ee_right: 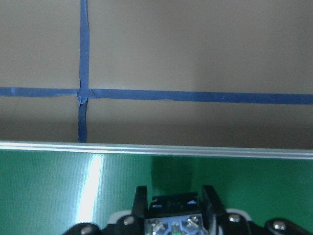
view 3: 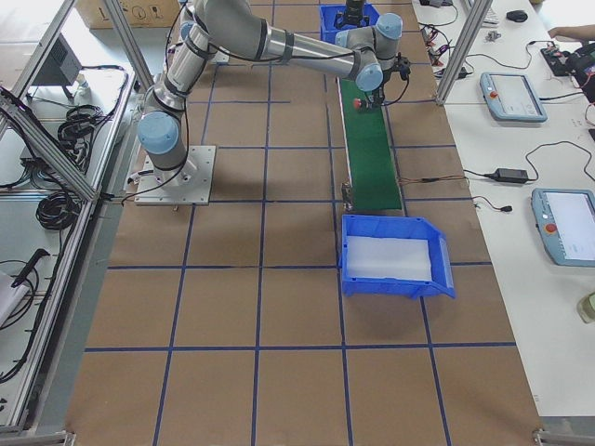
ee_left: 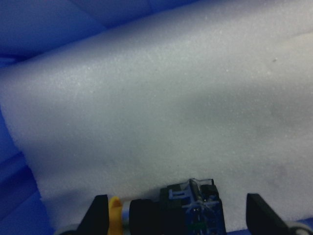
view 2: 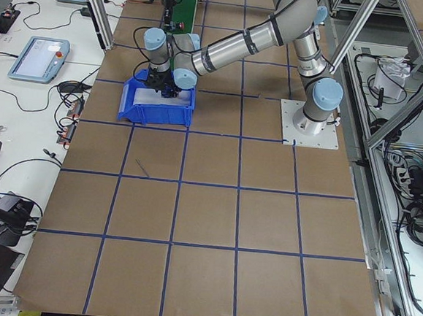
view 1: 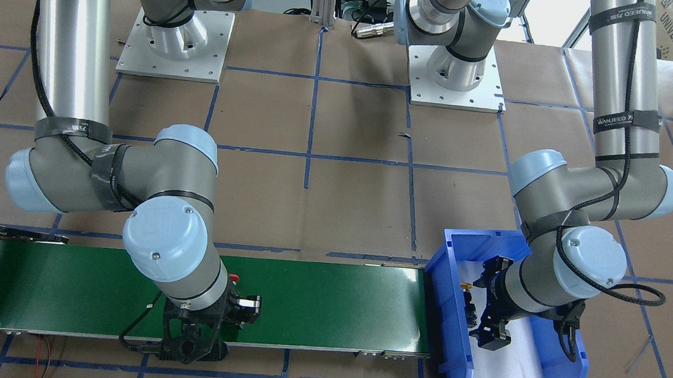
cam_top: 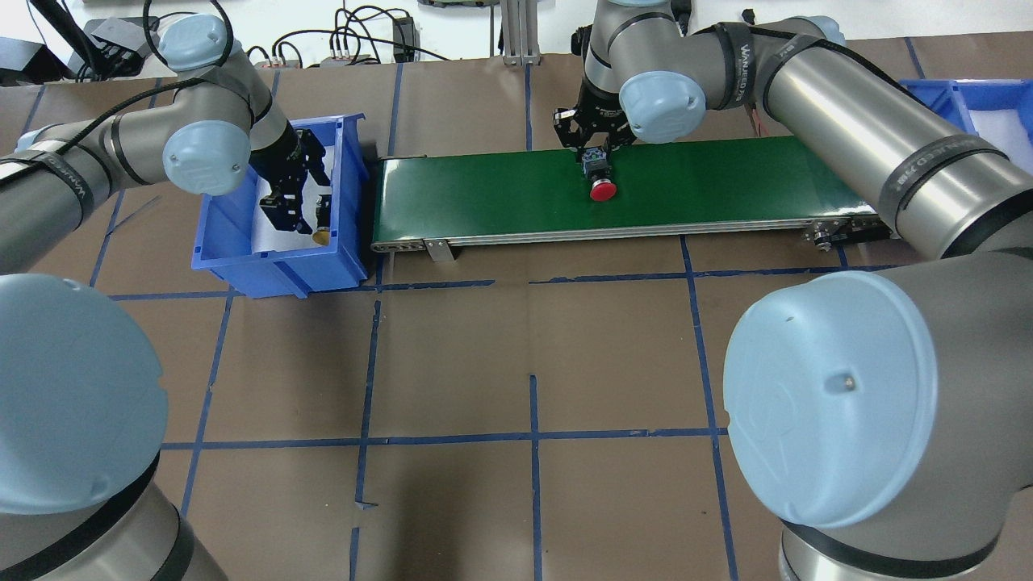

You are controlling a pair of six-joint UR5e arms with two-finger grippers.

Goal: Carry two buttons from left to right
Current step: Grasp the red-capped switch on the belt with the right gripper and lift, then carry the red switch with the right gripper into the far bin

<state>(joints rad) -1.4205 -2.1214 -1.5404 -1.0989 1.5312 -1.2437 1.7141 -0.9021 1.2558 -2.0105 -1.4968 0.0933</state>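
Observation:
The red button (cam_top: 602,190) is held on its side just above the green conveyor belt (cam_top: 484,194), with its cap towards the robot. My right gripper (cam_top: 595,155) is shut on its grey contact block (ee_right: 173,220); the red cap also shows in the front view (view 1: 234,278). The yellow button (cam_top: 321,236) lies on its side on white foam inside the blue bin (cam_top: 242,258) at the belt's left end. My left gripper (ee_left: 176,213) is open and low in that bin. One of its fingers (ee_left: 100,210) stands on each side of the yellow button (ee_left: 195,213).
A second blue bin (view 3: 390,255) with a white foam liner stands past the belt's right end, also seen in the overhead view (cam_top: 984,105). The belt (view 1: 333,303) runs between the two bins. The table is brown paper with blue tape lines.

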